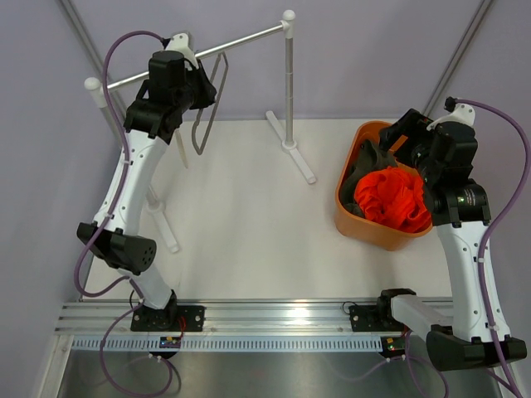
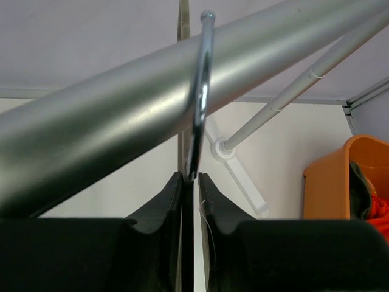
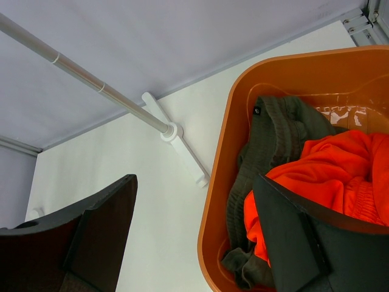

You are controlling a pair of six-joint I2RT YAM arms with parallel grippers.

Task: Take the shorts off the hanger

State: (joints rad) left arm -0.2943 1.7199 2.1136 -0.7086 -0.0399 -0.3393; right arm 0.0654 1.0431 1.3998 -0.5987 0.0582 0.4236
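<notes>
Top cam looks down on the whole table [image 1: 249,215] from the near side. Left wrist cam's tight under the rail [image 2: 121,140], right one's close over the orange bin [image 3: 219,201]; all three catch it.

A metal rack [image 1: 289,83] is set at the far side of a white table [image 1: 249,240]. A horizontal grey bar is carried between its two uprights, which are topped with white caps, and each upright is fixed in a long white foot laid flat on the table. An orange bin [image 1: 358,228] is placed to the right of the rack, apart from its nearer foot. A dark olive garment [image 1: 365,170] is crumpled inside the bin, against the wall facing the rack. A ribbed aluminium track [image 1: 274,319] is fixed along the table edge farthest from the rack. Pale lilac walls are seen behind the rack.
</notes>
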